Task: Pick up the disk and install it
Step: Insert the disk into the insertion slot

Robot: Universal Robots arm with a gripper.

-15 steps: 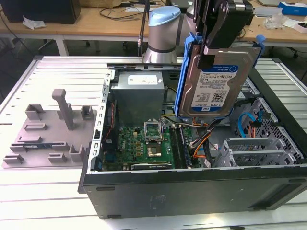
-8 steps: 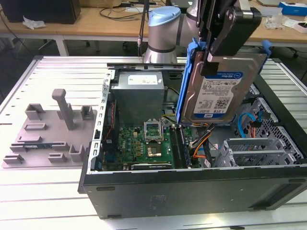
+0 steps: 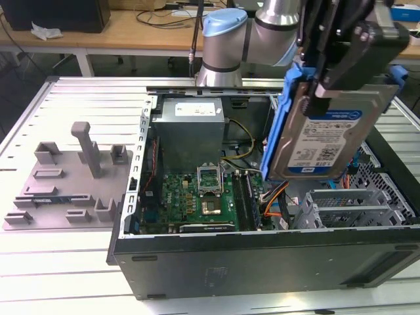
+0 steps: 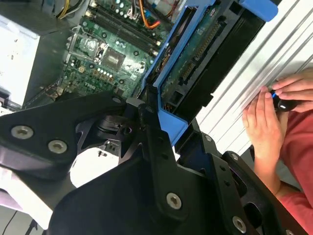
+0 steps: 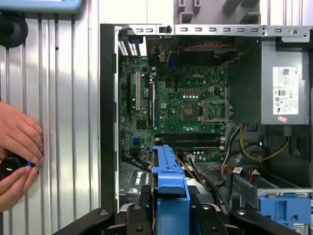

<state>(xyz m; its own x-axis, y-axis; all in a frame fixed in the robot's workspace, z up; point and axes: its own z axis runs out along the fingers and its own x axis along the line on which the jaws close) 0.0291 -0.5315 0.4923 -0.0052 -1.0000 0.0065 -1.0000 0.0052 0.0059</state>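
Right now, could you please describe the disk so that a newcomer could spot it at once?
Find the open computer case. Above its side at the exterior view's right, the hand holds the disk tilted. It alone is silver, with a white-and-blue label and a blue bracket.

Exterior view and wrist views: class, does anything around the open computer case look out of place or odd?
Yes. A person's hands hold a small black object on the slatted table beside the computer case, well away from the gripper. The disk hangs tilted in the gripper above the case, not seated.
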